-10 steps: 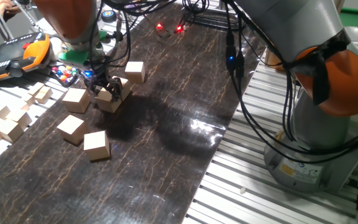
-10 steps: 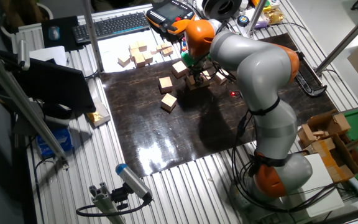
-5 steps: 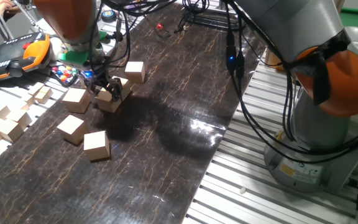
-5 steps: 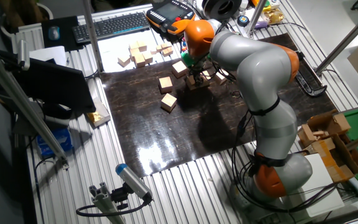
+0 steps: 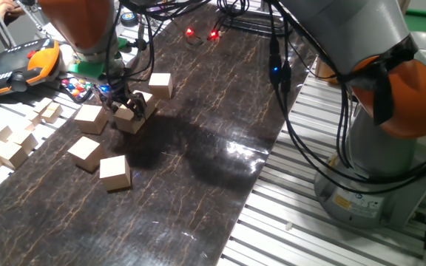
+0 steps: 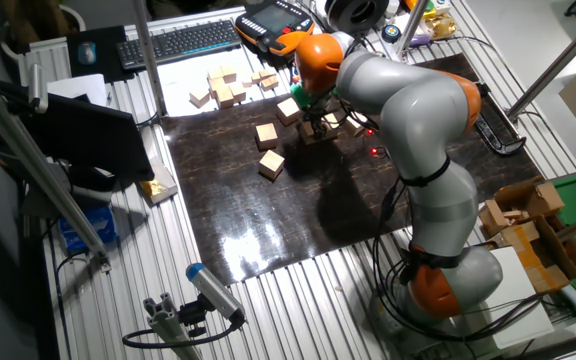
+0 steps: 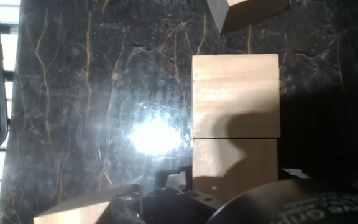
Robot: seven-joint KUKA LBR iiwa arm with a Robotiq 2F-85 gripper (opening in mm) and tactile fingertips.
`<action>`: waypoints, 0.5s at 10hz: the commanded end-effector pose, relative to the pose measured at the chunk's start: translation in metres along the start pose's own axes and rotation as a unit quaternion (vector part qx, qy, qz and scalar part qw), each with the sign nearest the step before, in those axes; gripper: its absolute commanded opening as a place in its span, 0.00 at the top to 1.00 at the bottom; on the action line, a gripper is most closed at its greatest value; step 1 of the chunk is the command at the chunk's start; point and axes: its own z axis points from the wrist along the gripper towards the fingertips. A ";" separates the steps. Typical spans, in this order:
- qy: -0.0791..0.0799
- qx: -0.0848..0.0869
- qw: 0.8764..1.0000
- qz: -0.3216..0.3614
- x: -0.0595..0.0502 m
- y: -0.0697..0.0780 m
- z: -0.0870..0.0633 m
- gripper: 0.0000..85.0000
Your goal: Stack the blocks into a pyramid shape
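Several tan wooden blocks lie on the dark marble-patterned mat. In one fixed view loose blocks sit at the back [image 5: 160,84], the left [image 5: 91,118] and the front [image 5: 85,153] [image 5: 115,172]. My gripper [image 5: 128,109] is down at mat level with its fingers on either side of a block [image 5: 132,122]. The hand view shows this block [image 7: 229,165] lying flush against a second one [image 7: 235,96] in a line. I cannot make out whether the fingers press on it. The gripper also shows in the other fixed view [image 6: 315,128]. No tiered stack shows.
A pile of pale wooden pieces [image 5: 9,148] lies left of the mat. A tray of small coloured balls [image 5: 76,89] and an orange teach pendant [image 5: 21,63] sit behind it. Cables hang over the mat's back. The robot base [image 5: 376,148] stands at the right.
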 end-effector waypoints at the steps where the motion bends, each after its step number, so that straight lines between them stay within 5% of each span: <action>1: 0.001 0.001 1.000 -0.001 0.000 0.000 0.000 0.12; 5: 0.001 -0.001 1.000 -0.010 0.000 -0.002 -0.007 0.12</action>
